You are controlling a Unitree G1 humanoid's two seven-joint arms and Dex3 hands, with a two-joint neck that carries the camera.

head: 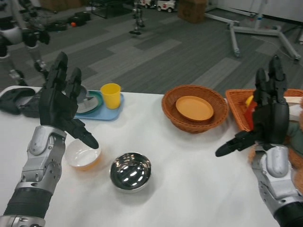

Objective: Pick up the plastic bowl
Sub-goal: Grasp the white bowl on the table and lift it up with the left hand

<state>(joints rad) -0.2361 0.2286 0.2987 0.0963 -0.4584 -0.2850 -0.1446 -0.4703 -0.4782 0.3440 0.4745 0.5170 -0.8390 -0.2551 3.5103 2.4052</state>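
While the left hand point(60, 101) hovers with released fingers point(85, 136) at 12 o'clock of the small white-and-orange plastic bowl point(82, 155), it looks light, stiff, best pinched at its rim; right hand point(266, 118) is also released.

The left hand point(60, 101) hovers, fingers spread, just above the plastic bowl point(81, 155), which sits beside a steel bowl point(130, 170) on the desk point(189, 179).

Steel bowl point(130, 171), yellow cup point(111, 95), round wicker basket point(194, 122)
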